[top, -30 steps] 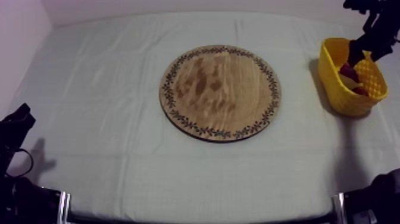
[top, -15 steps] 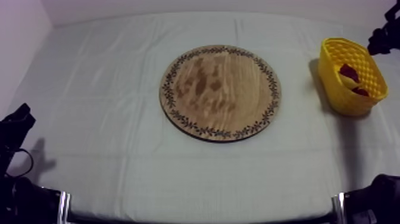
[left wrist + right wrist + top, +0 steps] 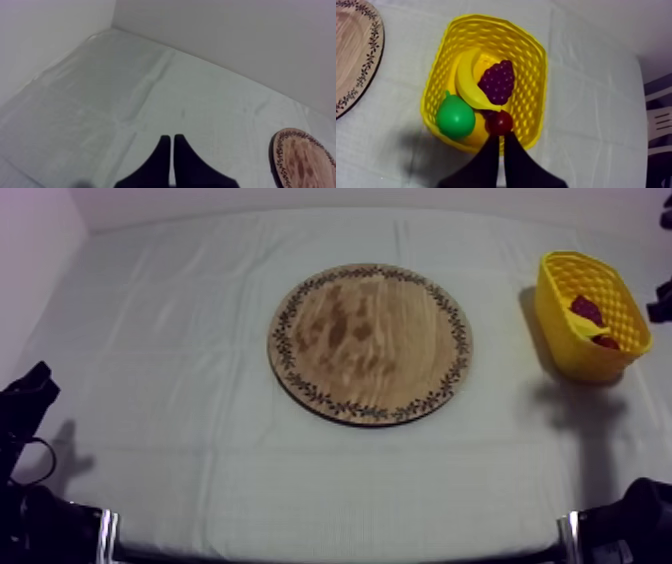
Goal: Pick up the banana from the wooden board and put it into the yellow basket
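Right wrist view — banana (image 3: 463, 75) beside grapes (image 3: 497, 82), in yellow basket (image 3: 535, 80) | left claw (image 3: 172, 137), right claw (image 3: 502, 136) closed, empty

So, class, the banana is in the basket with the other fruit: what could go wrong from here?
1. The right gripper, fingers together, hovers close above the near rim of the yellow basket; withdrawing low might clip it and shift or tip the basket.
2. The banana lies propped among the pear, grapes and small red fruit; a knock might jostle them.
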Motion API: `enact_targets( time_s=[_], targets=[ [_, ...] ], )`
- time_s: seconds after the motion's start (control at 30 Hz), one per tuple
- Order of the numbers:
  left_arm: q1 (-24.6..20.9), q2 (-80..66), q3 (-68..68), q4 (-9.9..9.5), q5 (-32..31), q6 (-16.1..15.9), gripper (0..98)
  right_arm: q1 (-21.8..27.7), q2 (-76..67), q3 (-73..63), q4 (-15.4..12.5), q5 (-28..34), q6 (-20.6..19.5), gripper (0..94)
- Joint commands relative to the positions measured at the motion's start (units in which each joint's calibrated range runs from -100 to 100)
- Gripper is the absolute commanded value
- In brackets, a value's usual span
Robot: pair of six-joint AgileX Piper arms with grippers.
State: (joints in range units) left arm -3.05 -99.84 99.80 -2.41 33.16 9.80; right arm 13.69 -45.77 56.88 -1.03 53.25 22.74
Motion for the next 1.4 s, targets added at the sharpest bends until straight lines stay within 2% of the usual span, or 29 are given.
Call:
enact_targets(
  time_s=[0.0, 0.13, 0.3, 0.4, 0.6, 0.7, 0.87, 0.97, 1.1, 1.2, 1.27, 1.37],
  targets=[
    [-0.02, 0.02, -0.02, -0.01, -0.01, -0.01, 0.1, 0.9, -6.25, 4.78, -2.24, -2.64, 3.02, 1.0],
    [-0.02, 0.02, -0.02, -0.01, -0.01, -0.01, 0.1, 2.87, -13.1, 12.32, -7.3, -6.8, 7.49, 0.6],
    [-0.02, 0.02, -0.02, -0.01, -0.01, -0.01, 0.1, 5.8, -22.46, 22.75, -15.87, -10.28, 13.07, 0.4],
    [-0.02, 0.02, -0.02, -0.01, -0.01, -0.01, 0.1, 6.68, -28.12, 27.19, -18.84, -10.26, 13.07, 0.4],
    [-0.02, 0.02, -0.02, -0.01, -0.01, -0.01, 0.1, 5.87, -36.84, 33.65, -22.04, -10.4, 10.65, 0.4],
    [-0.02, 0.02, -0.02, -0.01, -0.01, -0.01, 0.1, 5.15, -40.53, 34.47, -21.28, -8.28, 7.2, 0.4],
    [-0.02, 0.02, -0.02, -0.01, -0.01, -0.01, 0.1, 1.93, -46.79, 34.48, -17.3, -3.97, -1.33, 0.3],
    [-0.02, 0.02, -0.02, -0.01, -0.01, 0.01, 0.1, -0.66, -48.93, 35.43, -13.76, -3.88, -7.72, 0.3],
    [-0.02, 0.02, -0.02, -0.01, -0.01, -0.01, 0.1, -3.78, -49.79, 37.76, -7.48, -5.46, -13.09, 0.4],
    [-0.02, 0.02, -0.02, -0.01, -0.01, -0.01, 0.1, -5.37, -49.97, 39.72, -4.76, -8.68, -14.4, 0.4],
    [-0.02, 0.02, -0.02, -0.01, -0.01, -0.01, 0.1, -5.91, -50.02, 41.18, -3.1, -12.98, -15.35, 0.4],
    [-0.02, 0.02, -0.02, -0.01, -0.01, -0.01, 0.1, -6.24, -50.05, 42.16, -1.54, -15.49, -14.06, 0.5]
  ],
)
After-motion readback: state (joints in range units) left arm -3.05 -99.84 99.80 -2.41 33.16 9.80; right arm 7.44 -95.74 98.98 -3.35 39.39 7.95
